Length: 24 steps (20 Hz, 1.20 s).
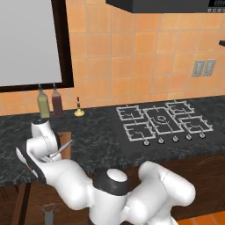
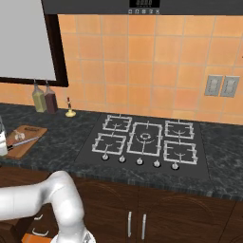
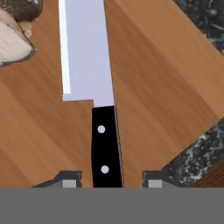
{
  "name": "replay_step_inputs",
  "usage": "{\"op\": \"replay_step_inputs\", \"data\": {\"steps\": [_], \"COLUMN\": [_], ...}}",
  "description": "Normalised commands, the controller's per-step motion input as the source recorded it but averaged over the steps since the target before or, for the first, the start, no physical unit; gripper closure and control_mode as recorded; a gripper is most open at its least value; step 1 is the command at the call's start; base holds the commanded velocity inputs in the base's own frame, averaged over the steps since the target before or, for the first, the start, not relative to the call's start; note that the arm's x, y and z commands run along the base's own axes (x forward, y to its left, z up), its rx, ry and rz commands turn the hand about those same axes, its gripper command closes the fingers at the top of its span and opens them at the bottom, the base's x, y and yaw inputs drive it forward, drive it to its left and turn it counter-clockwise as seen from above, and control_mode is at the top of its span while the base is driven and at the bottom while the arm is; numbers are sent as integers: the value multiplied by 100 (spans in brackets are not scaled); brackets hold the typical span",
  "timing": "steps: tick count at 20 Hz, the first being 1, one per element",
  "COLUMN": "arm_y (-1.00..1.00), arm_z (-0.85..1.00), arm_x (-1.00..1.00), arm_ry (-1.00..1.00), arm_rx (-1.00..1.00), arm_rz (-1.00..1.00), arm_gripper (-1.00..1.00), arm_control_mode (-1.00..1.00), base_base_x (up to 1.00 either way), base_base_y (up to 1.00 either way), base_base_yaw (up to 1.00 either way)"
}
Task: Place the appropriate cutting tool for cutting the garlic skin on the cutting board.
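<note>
The kitchen knife [image 3: 89, 57], with a silver blade and a black riveted handle [image 3: 105, 148], lies along the light-brown cutting board [image 3: 166, 78]. Its blade points away from the hand. My gripper [image 3: 111, 180] hovers over the handle end. A fingertip [image 3: 68, 180] stands on each side with a gap to the handle, so the gripper is open. The whitish garlic [image 3: 13, 43] rests on the board beside the blade. From the right base, the knife [image 2: 23, 141] crosses the board [image 2: 33, 134] near the garlic [image 2: 19, 134]. From the left base, the arm covers most of the board [image 1: 66, 137].
Two bottles [image 1: 49, 103] and a small yellow holder [image 1: 79, 112] stand against the tiled wall behind the board. The gas hob [image 2: 142, 140] occupies the counter to the right. A grey peeler [image 1: 48, 208] shows low at the left, below the counter's front edge.
</note>
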Motion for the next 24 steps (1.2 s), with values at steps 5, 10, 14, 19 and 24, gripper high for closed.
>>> {"op": "replay_step_inputs", "data": {"steps": [5,10,14,19,24], "arm_y": [-25,-54,-80,-97,-100], "arm_z": [59,71,65,25,-1], "arm_x": [-37,-25,-8,1,7], "arm_ry": [-4,-7,-8,-1,1], "arm_rx": [0,0,0,3,8], "arm_rz": [0,-1,-2,0,7], "arm_gripper": [-100,-100,-100,-100,-100], "arm_control_mode": [-100,-100,-100,-100,-100], "base_base_x": [0,0,0,0,0], "base_base_y": [0,0,0,0,0], "base_base_yaw": [0,0,0,0,0]}}
